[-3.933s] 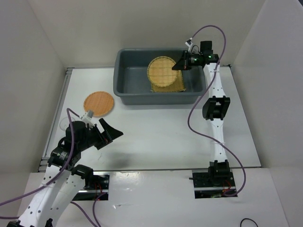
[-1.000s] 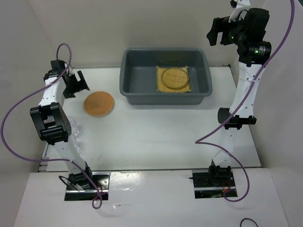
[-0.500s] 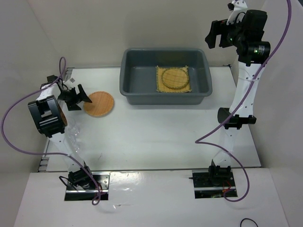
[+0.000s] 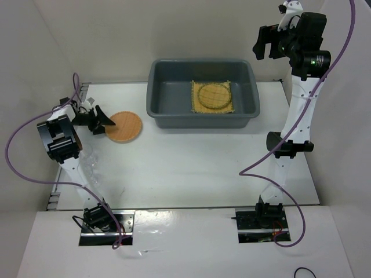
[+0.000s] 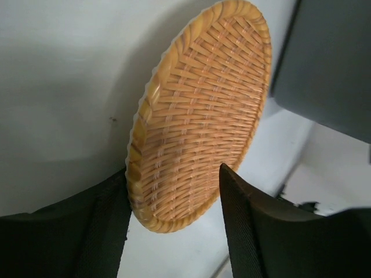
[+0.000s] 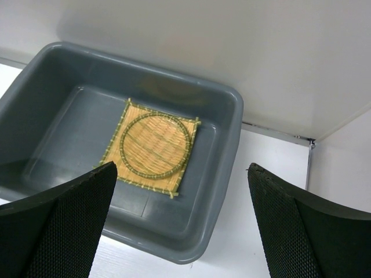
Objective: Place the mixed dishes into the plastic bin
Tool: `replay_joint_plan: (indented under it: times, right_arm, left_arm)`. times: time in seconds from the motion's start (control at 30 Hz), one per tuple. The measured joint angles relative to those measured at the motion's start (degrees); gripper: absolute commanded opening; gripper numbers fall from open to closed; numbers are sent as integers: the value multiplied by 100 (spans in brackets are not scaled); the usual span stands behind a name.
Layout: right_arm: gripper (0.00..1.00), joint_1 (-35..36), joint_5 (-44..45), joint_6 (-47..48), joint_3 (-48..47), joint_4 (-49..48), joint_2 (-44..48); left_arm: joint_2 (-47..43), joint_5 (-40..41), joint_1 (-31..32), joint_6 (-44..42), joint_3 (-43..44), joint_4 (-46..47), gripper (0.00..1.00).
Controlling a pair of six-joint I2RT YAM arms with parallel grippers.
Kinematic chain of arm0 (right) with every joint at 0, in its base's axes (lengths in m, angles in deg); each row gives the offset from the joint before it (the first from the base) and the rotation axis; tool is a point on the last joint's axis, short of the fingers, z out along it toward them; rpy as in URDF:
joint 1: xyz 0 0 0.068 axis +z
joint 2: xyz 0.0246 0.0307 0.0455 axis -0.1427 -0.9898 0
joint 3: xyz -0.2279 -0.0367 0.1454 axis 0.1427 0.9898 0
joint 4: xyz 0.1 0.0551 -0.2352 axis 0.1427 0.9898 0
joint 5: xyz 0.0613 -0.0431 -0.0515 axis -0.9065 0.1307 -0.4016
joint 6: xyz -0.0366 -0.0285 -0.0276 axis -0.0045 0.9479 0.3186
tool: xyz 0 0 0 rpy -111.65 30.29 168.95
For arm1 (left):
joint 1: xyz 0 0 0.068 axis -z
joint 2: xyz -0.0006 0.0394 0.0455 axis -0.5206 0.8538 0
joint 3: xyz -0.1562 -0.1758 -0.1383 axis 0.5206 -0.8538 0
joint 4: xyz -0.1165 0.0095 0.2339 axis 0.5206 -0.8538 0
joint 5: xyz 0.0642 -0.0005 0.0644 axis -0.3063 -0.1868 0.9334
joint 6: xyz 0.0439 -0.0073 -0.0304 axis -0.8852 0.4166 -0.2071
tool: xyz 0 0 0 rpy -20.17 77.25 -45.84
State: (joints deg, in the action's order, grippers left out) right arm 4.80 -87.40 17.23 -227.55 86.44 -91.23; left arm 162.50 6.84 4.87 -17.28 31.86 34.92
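Two of the mixed dishes lie inside the plastic bin (image 4: 168,98), which stands at the far middle of the desk (image 4: 191,168). The square woven mat (image 4: 199,108) is flat on the bin's floor toward its right side, and the round woven disc (image 4: 212,94) rests centred on top of it. One orange-brown plate (image 4: 126,128) sits on the desk to the left of the bin, near it but apart. The left tool (image 5: 173,171) is low at the plate's left edge, its two fingers (image 5: 98,243) parted with the plate's rim between them. One finger overlaps the woven face and the other sits against the outside of the rim. Whether they press on the plate I cannot tell. The right tool (image 6: 181,167) hangs high above the bin's far right corner, jaws spread wide with nothing between them.
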Motion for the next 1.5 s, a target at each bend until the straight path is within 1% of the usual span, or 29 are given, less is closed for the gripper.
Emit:
replay_joint_plan:
  times: [0.07, 0.17, 0.27, 0.3, 0.4, 0.43, 0.47, 0.53, 0.7, 0.77, 0.83, 0.93, 1.0, 1.1, 1.2, 1.3, 1.37, 1.43, 1.5]
  right_arm:
    - [98, 0, 42, 2, 20, 0, 0]
    - [98, 0, 111, 2, 33, 4, 0]
    - [98, 0, 190, 2, 61, 7, 0]
    - [98, 0, 216, 0, 76, 7, 0]
    - [98, -28, 282, 0, 136, 13, 0]
    - [98, -28, 304, 2, 140, 17, 0]
    - [98, -28, 326, 0, 144, 17, 0]
    - [98, -31, 361, 0, 162, 17, 2]
    - [98, -35, 409, 0, 216, 17, 2]
    - [98, -35, 411, 2, 240, 17, 2]
    - [98, -35, 417, 2, 267, 20, 4]
    - [98, -35, 413, 2, 289, 17, 7]
    - [98, -33, 411, 2, 295, 20, 9]
    - [98, -33, 409, 0, 337, 22, 46]
    - [98, -33, 391, 2, 411, 28, 111]
    - [98, -33, 380, 0, 437, 44, 162]
    - [98, -33, 380, 2, 446, 57, 201]
    - [98, -33, 380, 2, 485, 63, 271]
    - [98, -33, 378, 0, 525, 70, 356]
  left_arm:
    - [149, -284, 0, 17, -4, 61, 61]
    - [382, -859, 0, 20, -4, 52, 59]
    - [529, -1268, 0, 9, -9, 61, 52]
    - [562, -1368, -4, 7, -39, 103, 39]
    - [675, -1613, -33, 35, -199, 299, 27]
    - [739, -1731, -39, 46, -236, 337, 14]
    - [791, -1825, -44, 63, -267, 354, 8]
    - [870, -2057, -48, 52, -291, 402, 0]
    - [874, -2127, -61, 98, -291, 505, 0]
    - [872, -2098, -74, 225, -264, 518, 0]
    - [857, -1952, -74, 560, -157, 540, 0]
    - [610, -1499, -81, 1316, -9, 883, 0]
    - [247, -1154, -87, 1919, 114, 1191, 0]
    - [-402, -675, -72, 2865, 483, 1707, 0]
    - [-1377, -39, 37, 3860, 474, 2586, 0]
    - [-2251, 595, 428, 4671, 321, 3327, 0]
    - [-2531, 911, 876, 5018, 501, 3624, 0]
    - [-2483, 1093, 1360, 5270, 953, 3842, 0]
    - [-2092, 1209, 1906, 5453, 1768, 3845, 0]
